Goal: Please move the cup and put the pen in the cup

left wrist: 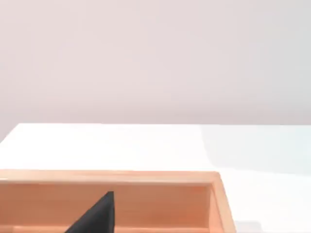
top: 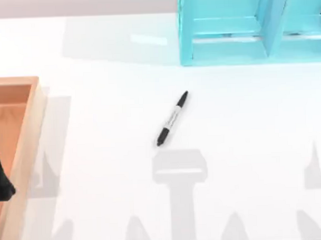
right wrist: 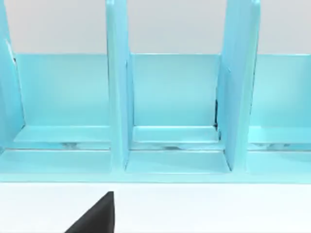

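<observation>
Left end effector (top: 1, 178) over wooden tray (top: 36, 111) at bench (top: 97, 127) left edge, finger state unclear. Pen (top: 172, 118) flat mid-bench, diagonal, near teal rack (top: 226, 49).

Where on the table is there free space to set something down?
Bare table lies right of the pen, below the blue rack. Another bare patch lies between the pen and the wooden tray. The top right and left edge are crowded.
</observation>
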Controlling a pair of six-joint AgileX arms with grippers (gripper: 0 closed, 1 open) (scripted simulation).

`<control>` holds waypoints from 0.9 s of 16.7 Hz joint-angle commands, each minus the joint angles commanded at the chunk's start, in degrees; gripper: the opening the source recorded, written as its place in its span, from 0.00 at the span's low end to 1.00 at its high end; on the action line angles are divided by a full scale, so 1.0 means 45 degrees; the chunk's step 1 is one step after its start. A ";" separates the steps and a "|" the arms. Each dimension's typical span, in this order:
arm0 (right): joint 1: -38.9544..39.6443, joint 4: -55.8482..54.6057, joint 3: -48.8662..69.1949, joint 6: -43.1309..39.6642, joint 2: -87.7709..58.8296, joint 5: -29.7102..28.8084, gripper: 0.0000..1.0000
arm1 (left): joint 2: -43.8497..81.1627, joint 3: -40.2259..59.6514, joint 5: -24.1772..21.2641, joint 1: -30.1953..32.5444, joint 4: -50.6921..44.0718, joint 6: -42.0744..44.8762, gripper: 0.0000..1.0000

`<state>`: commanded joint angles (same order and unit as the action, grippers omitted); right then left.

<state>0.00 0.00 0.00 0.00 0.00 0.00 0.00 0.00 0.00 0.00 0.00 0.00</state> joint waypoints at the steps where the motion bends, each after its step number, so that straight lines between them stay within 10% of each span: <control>1: 0.0000 0.0000 0.0000 0.0000 0.0000 0.0000 1.00 | 0.0000 0.0000 0.0000 0.0000 0.0000 0.0000 1.00; 15: 0.0000 0.0000 0.0000 0.0000 0.0000 0.0000 1.00 | 1.1117 0.9651 0.0081 -0.1460 -0.8297 0.1600 1.00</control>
<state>0.00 0.00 0.00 0.00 0.00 0.00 50.03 43.43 0.36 -6.57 -37.34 7.20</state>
